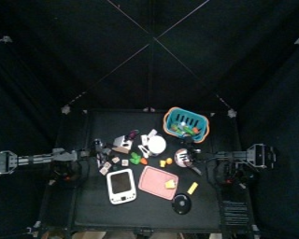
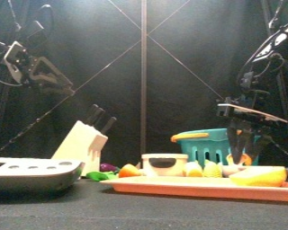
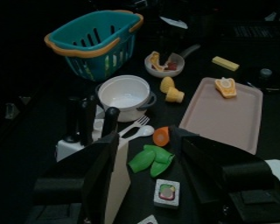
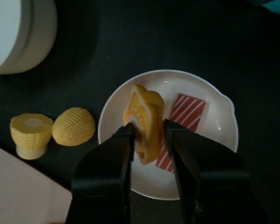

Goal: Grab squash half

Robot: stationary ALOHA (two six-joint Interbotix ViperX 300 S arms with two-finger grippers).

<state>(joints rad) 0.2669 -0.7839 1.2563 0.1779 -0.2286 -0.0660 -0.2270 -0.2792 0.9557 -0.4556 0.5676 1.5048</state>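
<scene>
Between the right gripper's (image 4: 150,147) two black jaws sits the squash half (image 4: 146,122), a ridged orange piece standing on edge in a shallow white bowl (image 4: 219,144); the jaws press against both its sides, clamped on it. Just beside the gripper in the same bowl lies a flat red strip with pale stripes (image 4: 185,112). Outside the bowl, off to one side of the gripper, lie two short yellow corn pieces (image 4: 73,125) with rows of kernels, touching each other. Well away from this gripper stands a teal basket (image 3: 94,37) of open plastic lattice with an orange rim; green and orange pieces lie inside it. The left gripper (image 3: 154,179) is held nearly level with its jaws apart, to the left of green leafy pieces (image 3: 150,160).
</scene>
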